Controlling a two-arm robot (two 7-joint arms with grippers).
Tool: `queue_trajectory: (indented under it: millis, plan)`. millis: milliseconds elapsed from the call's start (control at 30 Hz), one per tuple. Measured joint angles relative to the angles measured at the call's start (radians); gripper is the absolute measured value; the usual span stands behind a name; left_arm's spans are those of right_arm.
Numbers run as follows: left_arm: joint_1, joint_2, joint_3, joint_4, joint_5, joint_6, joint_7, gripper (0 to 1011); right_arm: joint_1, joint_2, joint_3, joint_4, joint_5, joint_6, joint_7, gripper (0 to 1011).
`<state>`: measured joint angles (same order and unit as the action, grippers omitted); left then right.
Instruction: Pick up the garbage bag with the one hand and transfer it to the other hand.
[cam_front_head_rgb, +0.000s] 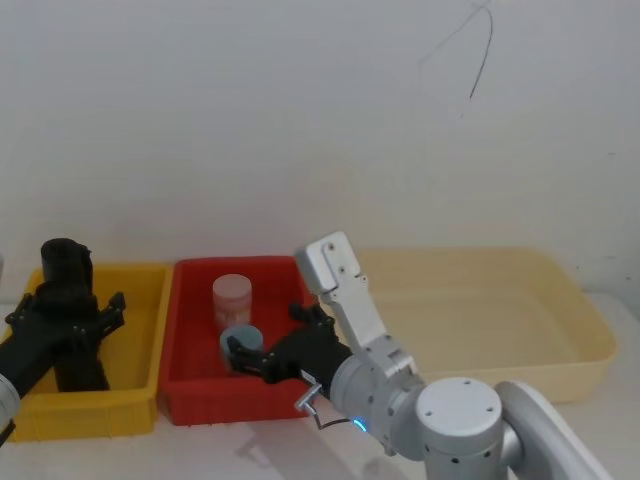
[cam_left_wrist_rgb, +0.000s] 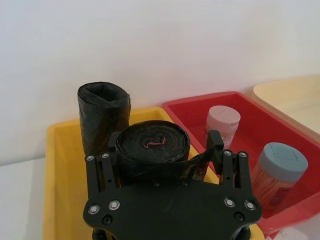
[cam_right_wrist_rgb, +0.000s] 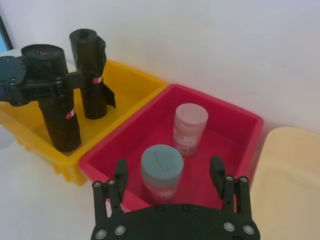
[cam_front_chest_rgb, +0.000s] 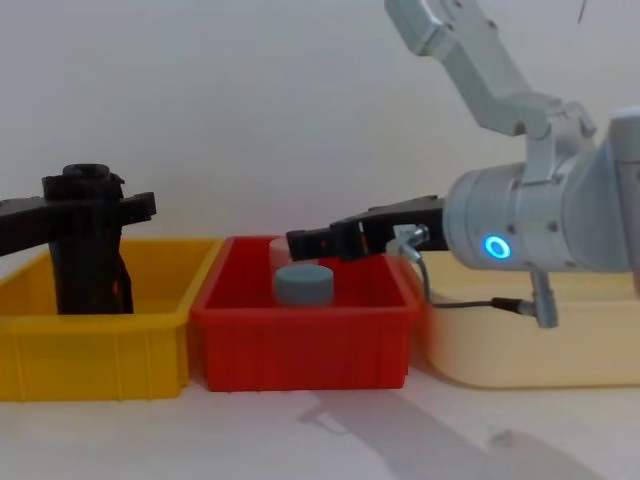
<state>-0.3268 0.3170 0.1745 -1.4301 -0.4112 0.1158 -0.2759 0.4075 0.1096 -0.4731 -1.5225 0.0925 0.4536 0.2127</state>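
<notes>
Head view, left gripper (cam_front_head_rgb: 65, 312): fingers open round the garbage bag (cam_front_head_rgb: 66, 265) just under its top; the roll stands upright in the yellow bin (cam_front_head_rgb: 140, 290).
Head view, right gripper (cam_front_head_rgb: 265, 345): low over the red bin (cam_front_head_rgb: 190, 330), pointing toward the left one, likely poised to grasp the blue-lidded jar.
Left wrist view, grip: the bag's red-marked end sits between the fingers; a second black roll (cam_left_wrist_rgb: 102, 112) stands just behind, untouched.
Right wrist view, right claw: fingers apart above a blue-lidded jar (cam_right_wrist_rgb: 161, 162).
Chest view, handover: grippers well apart; the bag's base seems inside the bin, so lifting looks not yet done.
</notes>
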Motion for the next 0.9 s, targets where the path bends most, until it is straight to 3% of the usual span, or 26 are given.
queue_trajectory:
  millis: [500, 900]
  plan:
    - [-0.002, -0.001, 0.001, 0.003, -0.001, -0.001, -0.002, 1000, 0.047, -0.062, -0.010, 0.094, -0.012, 0.019, -0.005, 1001]
    - [-0.003, -0.002, 0.001, 0.005, -0.001, -0.001, -0.002, 1000, 0.084, -0.091, -0.005, 0.172, -0.022, 0.018, -0.007, 1001]
